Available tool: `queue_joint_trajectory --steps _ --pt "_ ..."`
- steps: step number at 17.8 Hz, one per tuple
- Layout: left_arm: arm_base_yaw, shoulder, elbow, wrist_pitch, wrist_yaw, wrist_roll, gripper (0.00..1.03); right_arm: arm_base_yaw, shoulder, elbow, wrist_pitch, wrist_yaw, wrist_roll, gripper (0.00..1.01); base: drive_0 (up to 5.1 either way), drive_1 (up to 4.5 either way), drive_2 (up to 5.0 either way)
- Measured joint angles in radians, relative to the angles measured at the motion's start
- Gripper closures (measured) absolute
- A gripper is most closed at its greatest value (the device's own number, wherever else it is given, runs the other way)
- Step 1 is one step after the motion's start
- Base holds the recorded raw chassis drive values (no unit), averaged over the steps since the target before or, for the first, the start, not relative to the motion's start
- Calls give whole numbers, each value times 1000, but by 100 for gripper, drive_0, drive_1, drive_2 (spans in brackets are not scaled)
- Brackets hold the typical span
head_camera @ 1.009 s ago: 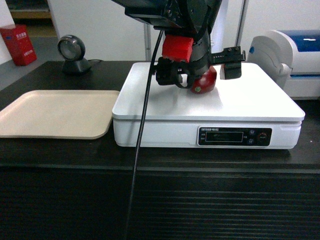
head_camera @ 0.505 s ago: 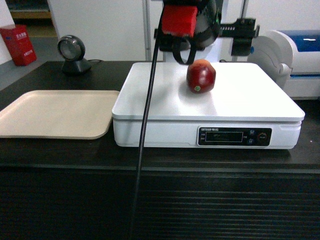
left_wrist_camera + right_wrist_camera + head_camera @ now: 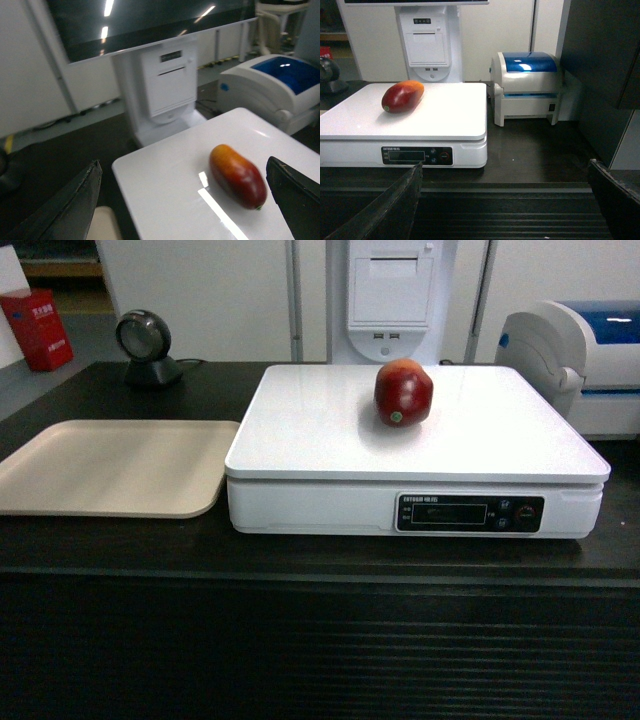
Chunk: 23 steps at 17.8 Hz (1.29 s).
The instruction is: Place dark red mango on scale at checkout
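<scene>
Resting alone now on the scale (image 3: 420, 435), toward its back edge: the mango (image 3: 403, 392), lying on its side, stem spot facing front. Gone from over the scale within the last second: the left gripper (image 3: 185, 200), risen out of the head view, fingers spread wide and empty, looking down on the mango from above the scale's left front. Hanging back in front of the table (image 3: 535, 150): the right gripper (image 3: 505, 210), likewise spread and holding nothing. Judged from this: placement done, mango settled, nothing left but to keep clear.
</scene>
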<state>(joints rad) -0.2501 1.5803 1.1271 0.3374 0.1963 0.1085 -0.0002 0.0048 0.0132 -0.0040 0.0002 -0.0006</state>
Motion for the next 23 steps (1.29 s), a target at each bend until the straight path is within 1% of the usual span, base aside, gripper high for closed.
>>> queue_joint_trajectory --steps 2,3,5,7,8,9,10,11,12,13,14,15,16,17,18,20,21,23 --pt "81 -105 -75 -1 -18 -40 5 0 0 0 0 0 0 3 0 0 0" --pt "128 -168 -111 -15 -20 -70 5 0 0 0 0 0 0 3 0 0 0" --pt "211 -274 -180 -23 -23 -108 5 0 0 0 0 0 0 3 0 0 0" --pt "282 -349 -242 -34 -35 -111 5 0 0 0 0 0 0 3 0 0 0" --pt "306 -377 -273 -30 -43 -109 5 0 0 0 0 0 0 3 0 0 0" --pt "333 -409 -304 -47 -35 -110 5 0 0 0 0 0 0 3 0 0 0" --pt "365 -441 -340 -51 -7 -114 5 0 0 0 0 0 0 3 0 0 0" --pt "405 -479 -377 -52 21 -117 5 0 0 0 0 0 0 3 0 0 0" --pt "455 -519 -409 -33 29 -109 6 0 0 0 0 0 0 3 0 0 0" --pt "501 -576 -470 39 36 -109 18 0 0 0 0 0 0 3 0 0 0" --pt "508 -644 -550 53 37 -109 30 0 0 0 0 0 0 3 0 0 0" --pt "509 -711 -647 69 60 -109 42 0 0 0 1 0 0 3 0 0 0" --pt "511 -734 -693 90 76 -109 49 0 0 0 0 0 0 3 0 0 0" --pt "507 -759 -739 103 64 -109 58 0 0 0 0 0 0 3 0 0 0" --pt "483 -797 -796 109 31 -109 71 0 0 0 0 0 0 3 0 0 0" --pt "435 -860 -869 115 -10 -109 92 0 0 0 0 0 0 3 0 0 0" --pt "421 -880 -888 119 -22 -109 100 0 0 0 0 0 0 3 0 0 0" --pt "395 -924 -927 119 -46 -108 101 0 0 0 0 0 0 3 0 0 0"
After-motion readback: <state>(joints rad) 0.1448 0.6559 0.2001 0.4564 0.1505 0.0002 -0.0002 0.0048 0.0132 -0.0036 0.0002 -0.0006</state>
